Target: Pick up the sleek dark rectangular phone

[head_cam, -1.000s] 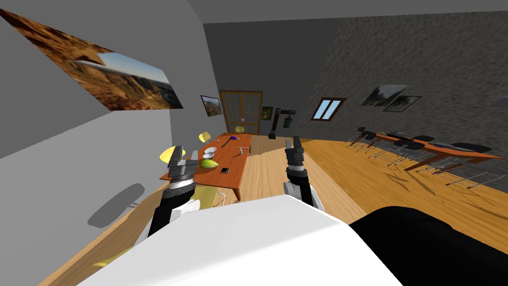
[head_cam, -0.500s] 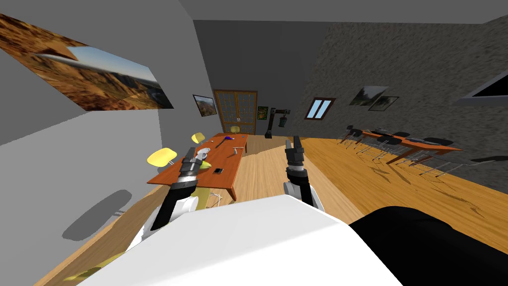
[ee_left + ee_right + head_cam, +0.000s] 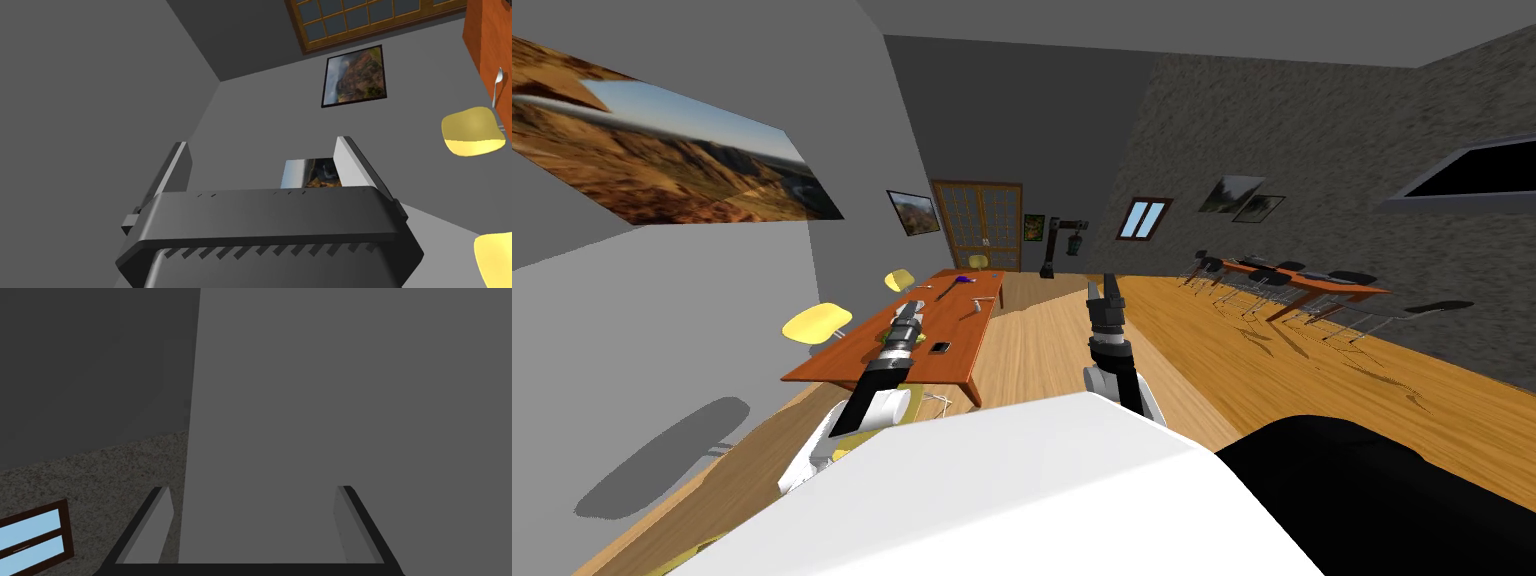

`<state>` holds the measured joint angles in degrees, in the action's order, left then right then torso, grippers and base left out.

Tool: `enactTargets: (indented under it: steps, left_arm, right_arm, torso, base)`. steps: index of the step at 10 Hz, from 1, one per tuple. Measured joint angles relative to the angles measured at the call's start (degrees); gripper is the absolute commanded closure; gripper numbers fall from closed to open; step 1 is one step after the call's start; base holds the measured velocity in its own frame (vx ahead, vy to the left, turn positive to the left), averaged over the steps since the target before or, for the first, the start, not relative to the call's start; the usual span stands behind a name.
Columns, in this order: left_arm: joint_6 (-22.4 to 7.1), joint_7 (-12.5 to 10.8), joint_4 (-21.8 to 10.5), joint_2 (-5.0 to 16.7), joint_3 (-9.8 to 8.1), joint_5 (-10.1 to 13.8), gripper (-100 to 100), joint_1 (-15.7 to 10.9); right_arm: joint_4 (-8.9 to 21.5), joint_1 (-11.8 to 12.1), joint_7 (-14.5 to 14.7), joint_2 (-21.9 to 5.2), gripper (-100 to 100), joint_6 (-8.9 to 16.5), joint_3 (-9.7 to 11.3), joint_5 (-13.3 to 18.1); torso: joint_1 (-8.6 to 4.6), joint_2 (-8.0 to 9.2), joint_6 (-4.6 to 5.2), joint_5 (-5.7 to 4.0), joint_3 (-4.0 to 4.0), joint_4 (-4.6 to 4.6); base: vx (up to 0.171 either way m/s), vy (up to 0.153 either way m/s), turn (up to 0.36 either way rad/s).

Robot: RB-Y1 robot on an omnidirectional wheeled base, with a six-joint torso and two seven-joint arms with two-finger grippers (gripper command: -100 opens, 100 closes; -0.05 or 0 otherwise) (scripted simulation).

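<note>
The phone (image 3: 940, 347) is a small dark rectangle lying flat near the front of a long orange-brown table (image 3: 852, 362). My left arm reaches out over that table. Its gripper (image 3: 912, 309) hangs above the tabletop, just left of and beyond the phone, not touching it. The left wrist view shows this gripper (image 3: 262, 165) open and holding nothing, pointing at a grey wall. My right gripper (image 3: 1105, 291) is raised over the wooden floor to the right of the table, and its fingers (image 3: 159, 523) stand open and hold nothing.
Yellow chairs (image 3: 817, 322) (image 3: 900, 280) line the table's left side. Further along the tabletop lie a silver tool (image 3: 978, 303) and a purple item (image 3: 964, 279). A second table (image 3: 1312, 284) with dark chairs stands at the right wall. Wooden floor (image 3: 1032, 345) runs between the tables.
My left arm has stretched forward and its gripper now hangs further out over the table. The whole head view has shifted as I moved. The right arm has kept its pose.
</note>
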<state>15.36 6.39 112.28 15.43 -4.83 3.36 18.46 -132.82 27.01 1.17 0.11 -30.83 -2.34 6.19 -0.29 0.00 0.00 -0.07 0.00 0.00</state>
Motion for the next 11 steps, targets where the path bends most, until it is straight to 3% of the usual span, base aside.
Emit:
enactTargets:
  steps: [11]
  left_arm:
    - [-15.8,6.4,-17.4,5.0,-4.01,0.6,-100,-9.2]
  right_arm:
    - [0.0,0.0,0.0,0.0,0,0.0,0.0,0.0]
  torso:
    - [0.09,-0.08,-0.03,0.01,-0.05,-0.02]
  base:
    - [0.023,-0.076,-0.055]
